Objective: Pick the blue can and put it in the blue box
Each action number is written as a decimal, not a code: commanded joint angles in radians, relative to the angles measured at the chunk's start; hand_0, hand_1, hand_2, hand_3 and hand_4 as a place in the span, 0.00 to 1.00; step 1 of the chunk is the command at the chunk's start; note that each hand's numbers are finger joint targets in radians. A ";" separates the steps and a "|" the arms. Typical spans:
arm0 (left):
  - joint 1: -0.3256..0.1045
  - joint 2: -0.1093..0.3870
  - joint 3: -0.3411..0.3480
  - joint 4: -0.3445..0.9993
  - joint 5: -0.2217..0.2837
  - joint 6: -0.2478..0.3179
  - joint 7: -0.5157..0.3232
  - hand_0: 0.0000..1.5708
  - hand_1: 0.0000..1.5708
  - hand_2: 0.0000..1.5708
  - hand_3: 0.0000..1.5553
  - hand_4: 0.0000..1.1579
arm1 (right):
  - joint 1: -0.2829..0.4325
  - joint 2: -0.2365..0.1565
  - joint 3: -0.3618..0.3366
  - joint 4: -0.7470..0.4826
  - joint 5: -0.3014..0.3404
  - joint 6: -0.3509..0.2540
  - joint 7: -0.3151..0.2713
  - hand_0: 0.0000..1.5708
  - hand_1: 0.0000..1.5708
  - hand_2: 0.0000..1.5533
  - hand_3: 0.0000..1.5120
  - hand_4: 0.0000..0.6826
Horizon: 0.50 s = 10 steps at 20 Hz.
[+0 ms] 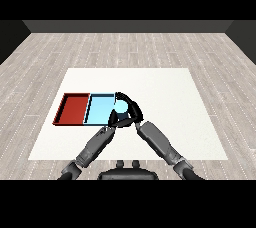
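Head view across the white table [165, 97]. The light blue tray [99, 109], taken here as the landmark, lies on the table with the red tray [73, 108] touching its left side. The blue can [120, 107] stands upright at the light blue tray's right edge; whether it rests inside the tray, on its rim, or is held just above it cannot be told. The right hand [131, 110] reaches in from the tray's right, and its black fingers curl over the top and round the far side of the can, clasping it. The left hand [113, 120] lies just beside the tray's near right corner, at the can's near left side; its fingers are crowded against the right hand, so their state cannot be told. Both grey forearms run back from that corner toward the near table edge.
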 commanded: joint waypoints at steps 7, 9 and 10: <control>0.002 0.003 0.064 -0.060 -0.096 -0.003 0.075 1.00 1.00 1.00 0.97 0.98 | 0.082 0.001 -0.038 -0.066 0.020 0.021 -0.011 0.00 0.00 0.00 0.00 0.00; -0.041 -0.003 0.061 0.060 -0.072 0.005 0.002 1.00 1.00 1.00 0.97 0.98 | 0.103 0.002 -0.091 -0.059 0.055 0.095 -0.008 0.00 0.00 0.00 0.00 0.00; 0.007 0.008 0.069 0.039 -0.089 -0.012 -0.028 1.00 1.00 1.00 0.96 0.98 | 0.091 -0.111 -0.153 -0.235 -0.015 0.095 0.133 0.00 0.00 0.00 0.00 0.00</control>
